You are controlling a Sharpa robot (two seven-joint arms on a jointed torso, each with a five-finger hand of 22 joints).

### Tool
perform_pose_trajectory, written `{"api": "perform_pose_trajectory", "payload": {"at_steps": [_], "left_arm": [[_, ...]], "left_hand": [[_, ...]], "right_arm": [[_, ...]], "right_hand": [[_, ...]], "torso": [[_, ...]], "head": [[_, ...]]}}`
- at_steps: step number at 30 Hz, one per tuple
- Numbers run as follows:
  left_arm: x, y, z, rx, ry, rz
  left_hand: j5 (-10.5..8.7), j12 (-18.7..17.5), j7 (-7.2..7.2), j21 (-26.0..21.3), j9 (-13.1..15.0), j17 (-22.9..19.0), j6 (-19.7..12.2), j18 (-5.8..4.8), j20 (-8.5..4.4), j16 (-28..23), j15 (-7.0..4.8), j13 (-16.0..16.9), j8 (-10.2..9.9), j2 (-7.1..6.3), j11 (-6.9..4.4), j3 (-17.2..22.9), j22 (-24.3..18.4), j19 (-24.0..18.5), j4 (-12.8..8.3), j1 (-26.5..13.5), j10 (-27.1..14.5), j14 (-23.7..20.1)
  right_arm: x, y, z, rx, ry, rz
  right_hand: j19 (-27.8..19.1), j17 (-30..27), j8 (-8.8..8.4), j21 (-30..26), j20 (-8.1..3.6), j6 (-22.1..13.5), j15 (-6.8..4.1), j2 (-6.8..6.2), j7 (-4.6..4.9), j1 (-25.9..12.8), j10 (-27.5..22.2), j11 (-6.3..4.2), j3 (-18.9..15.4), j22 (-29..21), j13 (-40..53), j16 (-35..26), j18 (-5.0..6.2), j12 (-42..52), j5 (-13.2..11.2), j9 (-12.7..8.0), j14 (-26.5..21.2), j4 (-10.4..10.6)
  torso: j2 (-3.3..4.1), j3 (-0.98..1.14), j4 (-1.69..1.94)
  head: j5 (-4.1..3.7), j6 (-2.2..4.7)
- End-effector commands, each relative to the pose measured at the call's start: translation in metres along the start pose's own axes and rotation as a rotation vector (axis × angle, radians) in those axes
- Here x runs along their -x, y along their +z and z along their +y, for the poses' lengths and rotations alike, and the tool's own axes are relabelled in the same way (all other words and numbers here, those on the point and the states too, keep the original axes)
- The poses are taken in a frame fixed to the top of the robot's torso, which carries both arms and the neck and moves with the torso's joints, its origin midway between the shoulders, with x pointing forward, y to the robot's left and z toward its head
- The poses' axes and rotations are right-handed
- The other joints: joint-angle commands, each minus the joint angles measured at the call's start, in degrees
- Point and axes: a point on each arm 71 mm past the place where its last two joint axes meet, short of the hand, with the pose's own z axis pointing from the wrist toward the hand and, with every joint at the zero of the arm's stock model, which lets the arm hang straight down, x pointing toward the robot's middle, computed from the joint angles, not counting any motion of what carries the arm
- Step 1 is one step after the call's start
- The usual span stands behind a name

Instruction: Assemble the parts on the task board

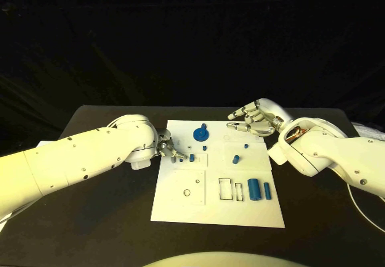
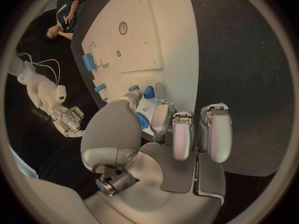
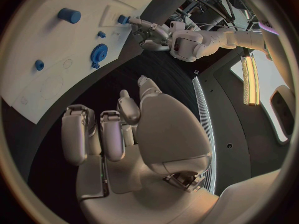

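- Head view: the white task board (image 1: 181, 208) lies flat in the middle of the black surface (image 1: 96, 228). The left hand (image 1: 167, 147) is over the board's left edge, fingers gathered above a small blue part (image 1: 192, 158) in the board's upper-left quarter. That part is not pinched.
- Head view: the right hand (image 1: 255, 118) is off the board's far right corner, fingers curled loosely and apart, holding nothing.
- Head view, parts on the board: a blue gear (image 1: 201, 133) near the far edge; a small blue peg (image 1: 205, 148) just below it; a blue peg (image 1: 236, 159) right of centre; a large blue cylinder (image 1: 254, 189) and a slimmer blue bar (image 1: 266, 191) side by side near the right edge.
- Left wrist view: the left hand (image 2: 168, 127) has its fingertips (image 2: 163, 115) and thumb above the board, not closed around any blue part. No grip is made, so no part is taken as held.
- Right wrist view: the right hand (image 3: 121, 127) hovers above the dark surface beside the board (image 3: 37, 99), fingers relaxed and empty. The blue gear (image 3: 98, 52) and the large cylinder (image 3: 69, 15) stand on the board; the left hand (image 3: 149, 32) is visible at the board's opposite side.
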Motion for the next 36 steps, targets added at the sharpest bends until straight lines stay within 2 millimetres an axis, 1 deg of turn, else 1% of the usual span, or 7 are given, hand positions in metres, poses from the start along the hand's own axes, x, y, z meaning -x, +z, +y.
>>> {"api": "perform_pose_trajectory", "payload": {"at_steps": [1,5,11,17,23,27,36], "left_arm": [[0.002,-0.003,-0.003,-0.056,-0.072,-0.033],[0.006,-0.007,-0.004,-0.139,-0.210,-0.070],[0.014,-0.009,0.000,-0.219,-0.362,-0.127],[0.019,-0.009,0.002,-0.258,-0.340,-0.181],[0.025,-0.011,-0.013,-0.400,-0.248,-0.270],[0.029,-0.011,-0.031,-0.546,-0.132,-0.363],[0.020,-0.002,-0.060,-0.634,0.153,-0.421]], "left_hand": [[-2.86,0.1,0.00,0.1,0.0,15.1,0.2,-0.73,-0.55,0.2,-0.43,-0.1,-0.1,1.22,0.14,-1.9,11.8,3.9,0.1,-0.5,0.3,6.0],[-11.98,-2.5,0.42,-1.5,-0.1,15.1,-0.6,-0.26,-0.42,0.2,-0.23,-2.6,-0.6,2.64,0.49,-6.9,10.4,3.0,0.3,-4.5,-1.2,6.0],[-12.29,-8.8,1.27,-6.7,-0.2,15.1,-2.8,1.17,0.03,0.2,0.24,-8.9,-1.3,3.92,1.27,-11.9,5.9,0.0,0.2,-7.1,-5.4,6.0],[-10.35,-15.6,1.99,-13.1,-0.3,14.2,-5.0,2.72,0.44,-0.5,0.74,-15.9,-1.4,4.41,1.90,-12.3,0.6,-3.2,-1.5,2.2,-10.1,5.7],[-8.25,-30.3,5.56,-39.2,-4.1,-5.7,-12.2,7.60,2.41,-18.4,3.38,-28.1,-6.0,6.82,4.93,-5.3,-19.9,-18.3,-7.5,20.1,-24.1,-4.6],[-8.41,-41.9,8.47,-49.5,-11.7,-26.0,-12.6,8.09,4.87,-40.2,6.07,-38.3,-12.2,4.14,8.45,2.2,-26.5,-25.2,-10.6,28.9,-29.7,-20.5],[-8.64,-53.7,8.00,-52.0,-22.6,-32.2,-8.1,8.64,5.81,-42.5,6.35,-53.3,-20.0,-1.61,8.73,7.1,-29.2,-20.8,-11.1,28.0,-26.4,-16.0]], "right_arm": [[-0.002,0.000,0.000,0.006,-0.003,0.012],[-0.002,0.000,0.000,0.005,-0.003,0.012],[-0.001,0.000,-0.001,0.003,-0.003,0.013],[-0.001,-0.001,-0.001,0.002,-0.004,0.013],[-0.001,0.000,-0.001,0.001,-0.004,0.011],[-0.001,0.000,-0.001,0.003,-0.005,0.009],[-0.002,0.001,0.001,0.014,-0.021,0.007]], "right_hand": [[-0.3,8.3,-0.03,-0.2,0.13,0.3,-0.38,0.38,0.12,-0.2,-0.2,-0.16,-0.3,0.3,-0.1,-0.4,1.19,-0.2,0.3,0.1,4.4,-0.1],[-0.3,8.3,-0.03,-0.2,0.13,0.3,-0.38,0.38,0.12,-0.2,-0.2,-0.16,-0.3,0.3,-0.1,-0.4,1.19,-0.2,0.3,0.1,4.4,-0.1],[-0.4,8.3,-0.06,-0.3,0.12,0.3,-0.38,0.36,0.14,-0.2,-0.2,-0.14,-0.4,0.3,-0.2,-0.5,1.20,-0.3,0.4,0.1,4.4,-0.1],[-0.4,8.3,-0.06,-0.3,0.12,0.3,-0.38,0.36,0.14,-0.2,-0.2,-0.14,-0.4,0.3,-0.2,-0.5,1.20,-0.3,0.4,0.1,4.4,-0.1],[-0.4,8.2,-0.06,-0.3,0.12,0.3,-0.38,0.37,0.14,-0.2,-0.2,-0.14,-0.4,0.3,-0.2,-0.5,1.20,-0.2,0.4,0.1,4.4,-0.1],[-0.4,8.2,-0.07,-0.3,0.12,0.3,-0.38,0.41,0.14,-0.2,-0.2,-0.15,-0.4,0.2,-0.2,-0.5,1.21,-0.3,0.4,0.1,4.4,-0.1],[-0.4,8.2,-0.09,-0.3,0.11,0.3,-0.39,0.47,0.14,-0.1,-0.2,-0.16,-0.3,0.2,-0.3,-0.5,1.21,-0.4,0.5,0.1,4.4,-0.1]], "torso": [[0.00,0.01,-0.02],[0.02,0.08,0.04],[0.06,0.07,-0.05],[0.10,0.11,-0.08],[0.10,0.10,-0.10],[0.11,0.06,-0.10],[0.17,0.10,-0.21]], "head": [[-0.02,0.11],[-0.05,0.21],[-0.08,0.34],[-0.31,0.51],[-0.41,0.64],[-0.64,0.93],[-1.08,1.35]]}}
